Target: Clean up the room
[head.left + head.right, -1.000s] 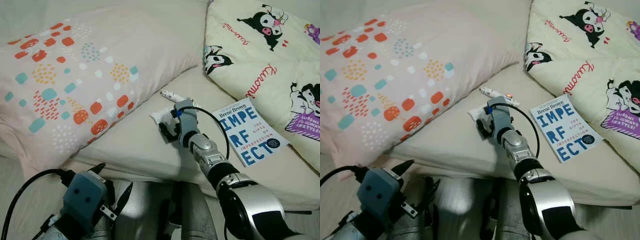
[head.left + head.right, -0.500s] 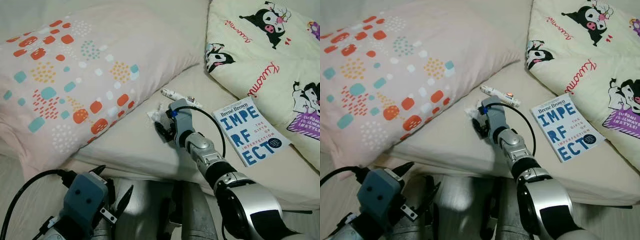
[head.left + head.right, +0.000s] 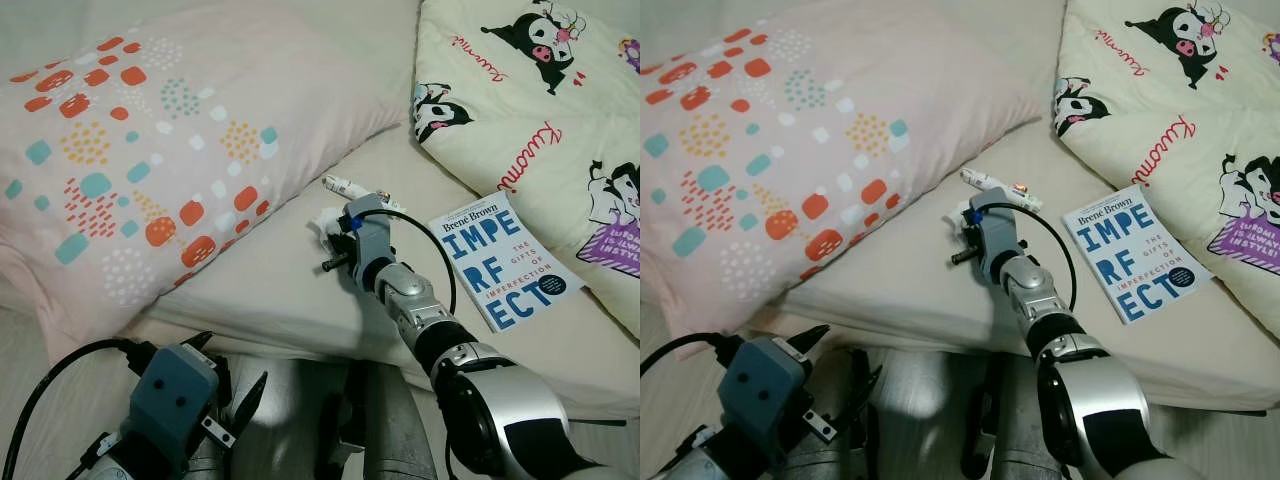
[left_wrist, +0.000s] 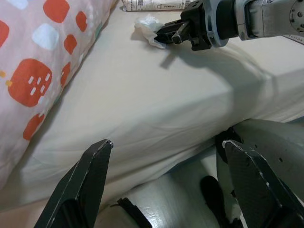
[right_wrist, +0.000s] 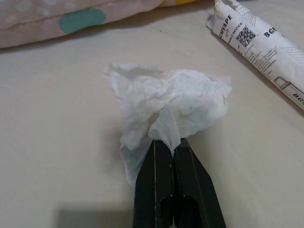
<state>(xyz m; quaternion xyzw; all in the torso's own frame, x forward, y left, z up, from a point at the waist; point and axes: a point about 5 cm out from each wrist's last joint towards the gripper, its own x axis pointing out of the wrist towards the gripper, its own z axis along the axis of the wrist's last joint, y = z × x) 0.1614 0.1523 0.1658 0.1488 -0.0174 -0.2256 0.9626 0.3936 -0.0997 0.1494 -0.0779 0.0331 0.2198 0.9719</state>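
Now clamped in right gripper (image 5: pixel 173 156) jaws, crumpled tissue (image 5: pixel 166 107) sits near "IMPERFECT" book (image 3: pixel 497 262).

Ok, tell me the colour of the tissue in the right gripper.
White. The crumpled tissue shows best in the right wrist view, pinched by the right gripper.

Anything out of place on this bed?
Yes: a crumpled tissue, pinched in the right gripper, a white tube lying loose beside it, and a book askew near the quilt. Nothing looks spilled or damaged.
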